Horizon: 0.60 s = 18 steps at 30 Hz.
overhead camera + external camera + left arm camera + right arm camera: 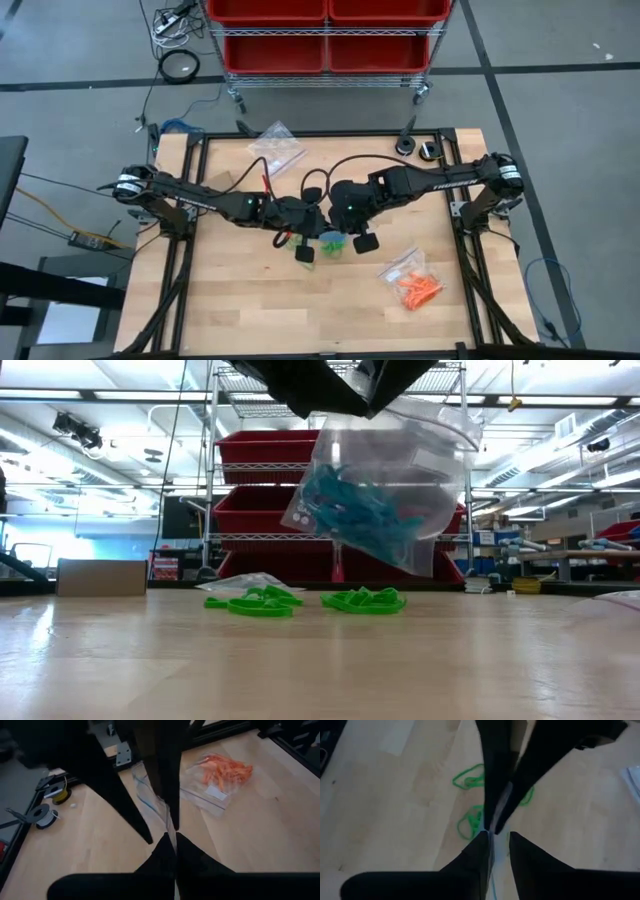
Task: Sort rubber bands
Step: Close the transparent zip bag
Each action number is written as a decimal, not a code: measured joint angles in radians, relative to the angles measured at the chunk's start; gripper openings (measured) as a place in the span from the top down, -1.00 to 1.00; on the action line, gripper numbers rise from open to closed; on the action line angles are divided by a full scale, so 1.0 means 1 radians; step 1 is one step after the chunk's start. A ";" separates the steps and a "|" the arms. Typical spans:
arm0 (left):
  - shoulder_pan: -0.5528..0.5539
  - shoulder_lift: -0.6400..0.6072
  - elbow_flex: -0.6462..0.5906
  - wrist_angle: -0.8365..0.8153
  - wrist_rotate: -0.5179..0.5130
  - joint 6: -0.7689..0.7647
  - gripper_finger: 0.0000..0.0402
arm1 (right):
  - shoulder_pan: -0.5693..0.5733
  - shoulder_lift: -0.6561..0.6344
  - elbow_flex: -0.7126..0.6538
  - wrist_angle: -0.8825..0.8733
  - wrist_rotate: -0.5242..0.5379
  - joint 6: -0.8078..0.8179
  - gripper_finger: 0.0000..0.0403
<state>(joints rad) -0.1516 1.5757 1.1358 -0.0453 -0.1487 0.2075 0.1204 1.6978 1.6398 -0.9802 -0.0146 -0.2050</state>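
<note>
Blue rubber bands (350,505) in lifted bag (395,470), orange bagged (415,285)

Surface: a pale wooden table (250,310) with a black frame
Centre: green rubber bands (362,600) are laid loose in two small heaps
Right side: a clear bag of orange bands (415,284) is laid flat
Far edge: an empty clear bag (275,146)
</note>
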 joint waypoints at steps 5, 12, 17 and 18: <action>0.000 0.000 0.000 0.002 -0.015 0.001 0.99 | 0.000 0.000 0.000 0.000 -0.010 0.000 0.78; 0.000 0.000 0.000 0.002 -0.016 0.001 0.99 | 0.000 0.000 0.000 -0.024 -0.015 -0.012 0.97; 0.000 0.000 0.000 0.004 -0.019 0.001 0.99 | -0.007 0.001 0.000 -0.062 -0.015 -0.018 1.00; 0.000 0.000 0.000 0.004 -0.019 0.001 0.99 | -0.008 0.001 0.000 -0.067 -0.015 -0.018 1.00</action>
<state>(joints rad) -0.1516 1.5761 1.1358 -0.0418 -0.1682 0.2089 0.1120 1.6985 1.6398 -1.0467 -0.0299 -0.2226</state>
